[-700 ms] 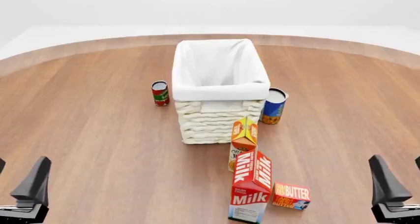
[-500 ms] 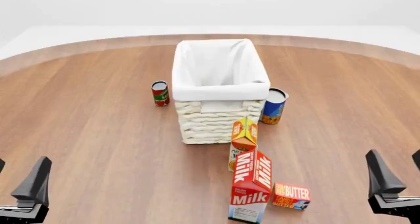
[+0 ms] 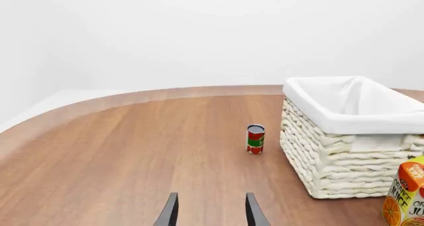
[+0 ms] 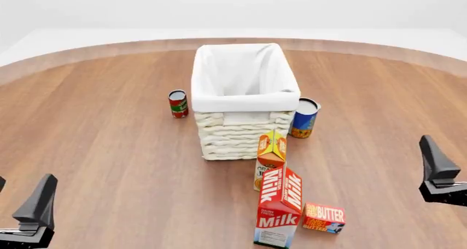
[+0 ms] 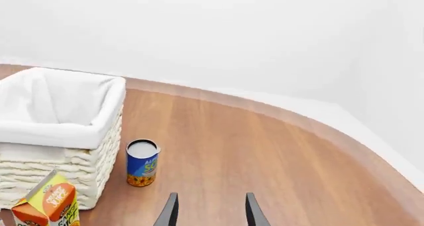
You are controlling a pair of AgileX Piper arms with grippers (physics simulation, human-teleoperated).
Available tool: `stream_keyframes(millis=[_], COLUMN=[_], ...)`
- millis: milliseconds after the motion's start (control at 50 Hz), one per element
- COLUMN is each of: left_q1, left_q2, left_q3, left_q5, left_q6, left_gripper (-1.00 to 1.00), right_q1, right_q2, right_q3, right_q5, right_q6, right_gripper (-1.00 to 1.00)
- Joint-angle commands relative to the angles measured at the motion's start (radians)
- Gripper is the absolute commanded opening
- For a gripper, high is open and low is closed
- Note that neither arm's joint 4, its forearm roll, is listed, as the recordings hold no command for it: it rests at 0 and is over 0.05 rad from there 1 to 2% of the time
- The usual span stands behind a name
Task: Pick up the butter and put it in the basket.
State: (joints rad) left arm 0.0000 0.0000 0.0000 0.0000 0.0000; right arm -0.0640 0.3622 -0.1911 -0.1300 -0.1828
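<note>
The butter [image 4: 325,217] is a small flat red-and-orange box lying on the table near the front, just right of the milk carton; it shows in neither wrist view. The basket [image 4: 244,101] is a large cream wicker one with a white liner, standing at the table's middle; it also shows in the left wrist view [image 3: 344,121] and the right wrist view [image 5: 59,129]. My left gripper [image 4: 21,205] is open and empty at the front left [image 3: 210,206]. My right gripper [image 4: 447,164] is open and empty at the right edge [image 5: 210,206], right of and beyond the butter.
A tall red-white milk carton [image 4: 279,205] stands left of the butter, with an orange juice carton [image 4: 272,153] between it and the basket. A red can [image 4: 178,103] stands left of the basket, a blue can [image 4: 304,116] right of it.
</note>
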Motion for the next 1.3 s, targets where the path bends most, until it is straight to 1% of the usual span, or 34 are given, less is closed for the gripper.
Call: stream_keyframes(millis=[20, 60, 80, 100, 120, 180, 200, 220, 260, 280, 360, 380, 400, 520, 560, 580, 600, 620, 640, 680, 720, 740, 800, 820, 860, 960, 980, 1000, 1060, 1120, 1160, 1200, 1220, 1300], left_q1=[0.000, 0.000, 0.000, 0.000, 0.000, 0.000, 0.000, 0.000, 0.000, 0.000, 0.000, 0.000, 0.000, 0.000, 0.000, 0.000, 0.000, 0.000, 0.000, 0.000, 0.000, 0.000, 0.000, 0.000, 0.000, 0.000, 0.000, 0.000, 0.000, 0.000, 0.000, 0.000, 0.000, 0.000], left_q2=[0.000, 0.000, 0.000, 0.000, 0.000, 0.000, 0.000, 0.000, 0.000, 0.000, 0.000, 0.000, 0.000, 0.000, 0.000, 0.000, 0.000, 0.000, 0.000, 0.000, 0.000, 0.000, 0.000, 0.000, 0.000, 0.000, 0.000, 0.000, 0.000, 0.000, 0.000, 0.000, 0.000, 0.000], left_q3=[0.000, 0.000, 0.000, 0.000, 0.000, 0.000, 0.000, 0.000, 0.000, 0.000, 0.000, 0.000, 0.000, 0.000, 0.000, 0.000, 0.000, 0.000, 0.000, 0.000, 0.000, 0.000, 0.000, 0.000, 0.000, 0.000, 0.000, 0.000, 0.000, 0.000, 0.000, 0.000, 0.000, 0.000], left_q5=[0.000, 0.000, 0.000, 0.000, 0.000, 0.000, 0.000, 0.000, 0.000, 0.000, 0.000, 0.000, 0.000, 0.000, 0.000, 0.000, 0.000, 0.000, 0.000, 0.000, 0.000, 0.000, 0.000, 0.000, 0.000, 0.000, 0.000, 0.000, 0.000, 0.000, 0.000, 0.000, 0.000, 0.000], left_q6=[0.000, 0.000, 0.000, 0.000, 0.000, 0.000, 0.000, 0.000, 0.000, 0.000, 0.000, 0.000, 0.000, 0.000, 0.000, 0.000, 0.000, 0.000, 0.000, 0.000, 0.000, 0.000, 0.000, 0.000, 0.000, 0.000, 0.000, 0.000, 0.000, 0.000, 0.000, 0.000, 0.000, 0.000], left_gripper=[1.00, 1.00, 1.00, 1.00, 1.00, 1.00, 1.00, 1.00, 1.00, 1.00, 1.00, 1.00, 1.00, 1.00, 1.00, 1.00, 1.00, 1.00, 1.00, 1.00, 1.00, 1.00, 1.00, 1.00, 1.00, 1.00, 1.00, 1.00, 1.00, 1.00, 1.00, 1.00, 1.00, 1.00], right_q1=[0.088, 0.094, 0.102, 0.093, 0.089, 0.073, 0.078, 0.080, 0.091, 0.094, 0.083, 0.090, 0.089, 0.110, 0.120, 0.135, 0.147, 0.160, 0.171, 0.185, 0.220, 0.244, 0.293, 0.299, 0.295, 0.295, 0.299, 0.310, 0.308, 0.303, 0.270, 0.268, 0.259, 0.265], right_q2=[0.149, 0.186, 0.202, 0.208, 0.219, 0.255, 0.254, 0.251, 0.254, 0.257, 0.261, 0.266, 0.266, 0.288, 0.292, 0.285, 0.282, 0.295, 0.292, 0.294, 0.304, 0.313, 0.329, 0.337, 0.338, 0.360, 0.367, 0.387, 0.425, 0.444, 0.465, 0.474, 0.481, 0.489], right_q3=[-0.235, -0.288, -0.306, -0.316, -0.325, -0.344, -0.342, -0.336, -0.344, -0.344, -0.373, -0.388, -0.389, -0.410, -0.416, -0.418, -0.420, -0.455, -0.461, -0.473, -0.503, -0.524, -0.541, -0.547, -0.527, -0.537, -0.538, -0.541, -0.530, -0.492, -0.448, -0.443, -0.428, -0.424], right_q5=[0.156, 0.194, 0.216, 0.225, 0.235, 0.265, 0.271, 0.278, 0.302, 0.311, 0.339, 0.354, 0.357, 0.385, 0.397, 0.405, 0.413, 0.452, 0.460, 0.475, 0.518, 0.548, 0.598, 0.607, 0.597, 0.603, 0.609, 0.629, 0.651, 0.655, 0.637, 0.637, 0.633, 0.652], right_q6=[-0.228, -0.215, -0.221, -0.255, -0.253, -0.277, -0.291, -0.327, -0.343, -0.372, -0.425, -0.428, -0.463, -0.551, -0.559, -0.585, -0.591, -0.569, -0.580, -0.572, -0.553, -0.532, -0.521, -0.512, -0.546, -0.544, -0.539, -0.519, -0.511, -0.552, -0.611, -0.613, -0.631, -0.630], right_gripper=[1.00, 1.00, 1.00, 1.00, 1.00, 1.00, 1.00, 1.00, 1.00, 1.00, 1.00, 1.00, 1.00, 1.00, 1.00, 1.00, 1.00, 1.00, 1.00, 1.00, 1.00, 1.00, 1.00, 1.00, 1.00, 1.00, 1.00, 1.00, 1.00, 1.00, 1.00, 1.00, 1.00, 1.00])
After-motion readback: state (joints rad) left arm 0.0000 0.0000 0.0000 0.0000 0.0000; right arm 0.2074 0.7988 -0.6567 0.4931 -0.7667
